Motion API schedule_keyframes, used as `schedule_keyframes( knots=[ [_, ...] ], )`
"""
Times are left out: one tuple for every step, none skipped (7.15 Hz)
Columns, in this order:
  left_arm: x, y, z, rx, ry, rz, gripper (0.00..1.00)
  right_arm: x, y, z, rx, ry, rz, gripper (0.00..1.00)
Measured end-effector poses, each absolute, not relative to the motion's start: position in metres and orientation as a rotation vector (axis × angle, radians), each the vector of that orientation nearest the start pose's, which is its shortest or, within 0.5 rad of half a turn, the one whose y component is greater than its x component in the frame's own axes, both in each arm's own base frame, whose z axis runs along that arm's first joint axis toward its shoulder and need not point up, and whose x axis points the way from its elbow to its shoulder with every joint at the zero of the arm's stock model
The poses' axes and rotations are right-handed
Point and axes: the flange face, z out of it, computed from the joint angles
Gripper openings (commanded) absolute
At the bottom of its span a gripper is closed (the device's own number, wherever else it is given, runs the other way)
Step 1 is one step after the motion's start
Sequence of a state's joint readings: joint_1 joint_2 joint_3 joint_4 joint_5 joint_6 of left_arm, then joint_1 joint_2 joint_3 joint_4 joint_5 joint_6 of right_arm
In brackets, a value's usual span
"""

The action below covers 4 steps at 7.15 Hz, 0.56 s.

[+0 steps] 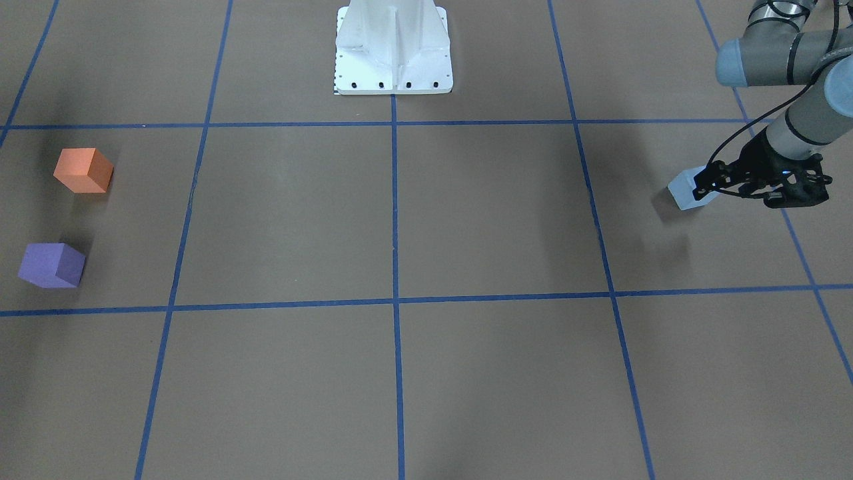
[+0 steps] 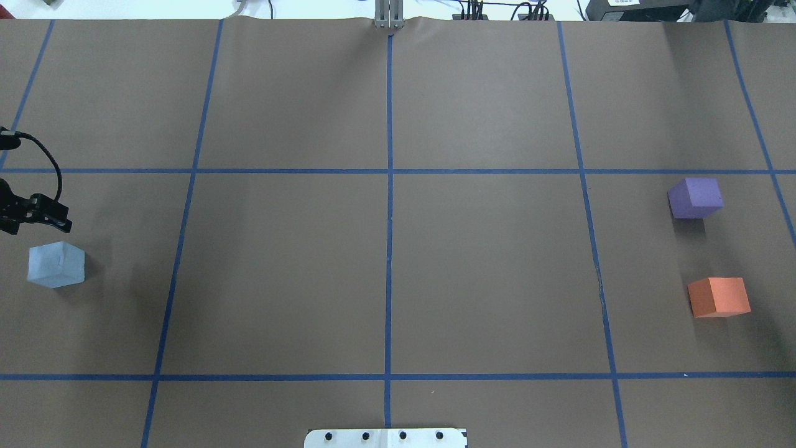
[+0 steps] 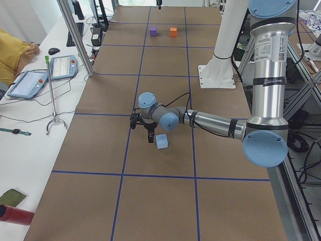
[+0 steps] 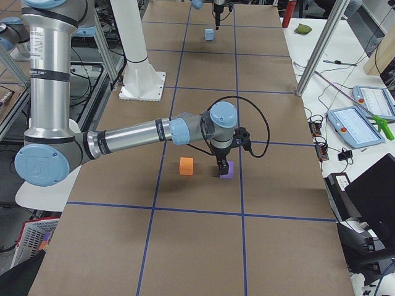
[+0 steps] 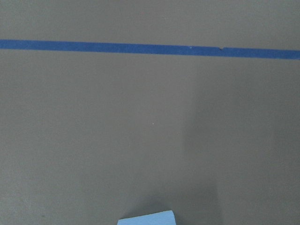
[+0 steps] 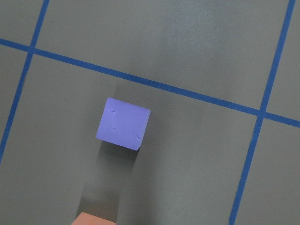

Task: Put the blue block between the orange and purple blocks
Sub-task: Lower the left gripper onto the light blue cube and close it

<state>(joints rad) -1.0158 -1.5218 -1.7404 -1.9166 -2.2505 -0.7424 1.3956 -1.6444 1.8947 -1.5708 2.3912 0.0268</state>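
**Inspector:** Surface?

**Assistant:** Brown paper tabletop (image 2: 298, 280), squared off with blue tape (image 2: 389, 249).

**Inspector:** Where is the blue block (image 2: 56, 264)?

**Assistant:** On the tabletop at the robot's far left, ungripped. The orange block (image 2: 718, 297) and purple block (image 2: 695, 198) stand at the far right with a gap between them, well apart from the blue one.

**Inspector:** Jaws?

**Assistant:** The left jaws hang just beside the blue block, spread, with nothing between them. The right jaws show only in the side views, above the purple block. Released or clenched, I cannot tell.

**Inspector:** Step in hand?

**Assistant:** In my judgement, the approach for pick-up. No part of the placing is done.

**Inspector:** Next move?

**Assistant:** Centre the left jaws over the block, lower, and close on two opposite faces. The block appears turned against the tape lines, so some wrist rotation is likely needed. The gap lies across the whole tabletop, so a hand-over to the right arm (image 4: 136, 132) may be required.
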Motion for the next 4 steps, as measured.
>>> schedule_keyframes(
  knots=[
    [0.207, -0.45, 0.569, -0.071, 0.795, -0.023, 1.0, -0.021, -0.465, 0.528, 0.156, -0.84, -0.242, 1.0],
    [0.214, -0.443, 0.574, -0.098, 0.788, -0.041, 1.0, -0.022, -0.465, 0.527, 0.157, -0.841, -0.243, 1.0],
    [0.219, -0.433, 0.58, -0.122, 0.777, -0.05, 1.0, -0.022, -0.465, 0.526, 0.158, -0.842, -0.243, 1.0],
    [0.221, -0.425, 0.586, -0.133, 0.771, -0.053, 1.0, -0.022, -0.465, 0.526, 0.158, -0.844, -0.244, 1.0]
  ],
)
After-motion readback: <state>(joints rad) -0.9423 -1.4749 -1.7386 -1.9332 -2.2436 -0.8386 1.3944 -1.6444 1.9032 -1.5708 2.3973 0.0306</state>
